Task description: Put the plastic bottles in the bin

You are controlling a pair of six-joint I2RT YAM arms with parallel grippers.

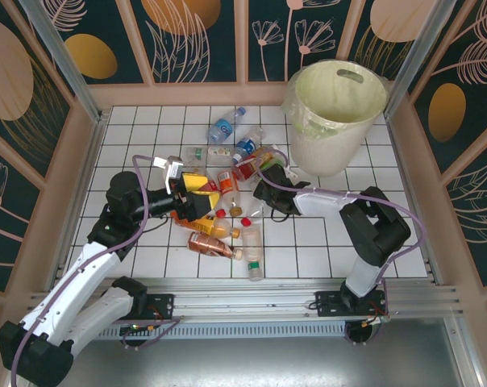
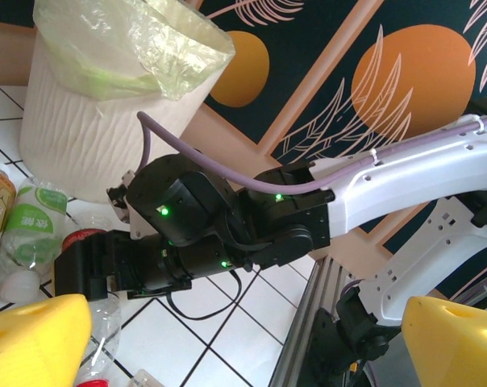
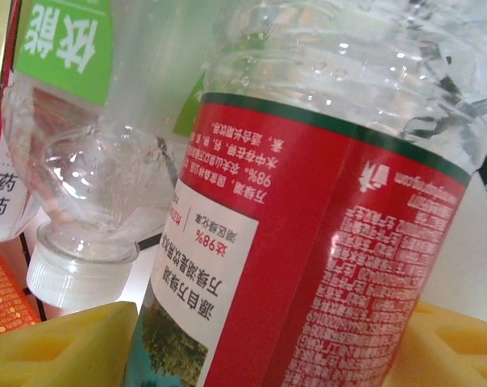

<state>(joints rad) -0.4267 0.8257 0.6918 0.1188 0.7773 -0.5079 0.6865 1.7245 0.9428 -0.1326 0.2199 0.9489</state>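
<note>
Yellow fingers on the left gripper (image 1: 203,197) stood wide apart with nothing in them, hovering over the left side of the plastic bottles (image 1: 214,245) heaped mid-table. Moving right, the right gripper (image 3: 251,351) was the arm nearer the bin and had 1 red-labelled bottle (image 3: 308,258) sitting between its 2 fingers (image 3: 58,347), long axis running across the line between them (decent setup imo). Couldn't tell if the pads were actually biting or just flanking it. A green-labelled bottle (image 3: 90,177) lay right beside it. Far right at the back, the bin (image 1: 328,149) stood upright near that arm, so I'd guess lift and swing right.
</note>
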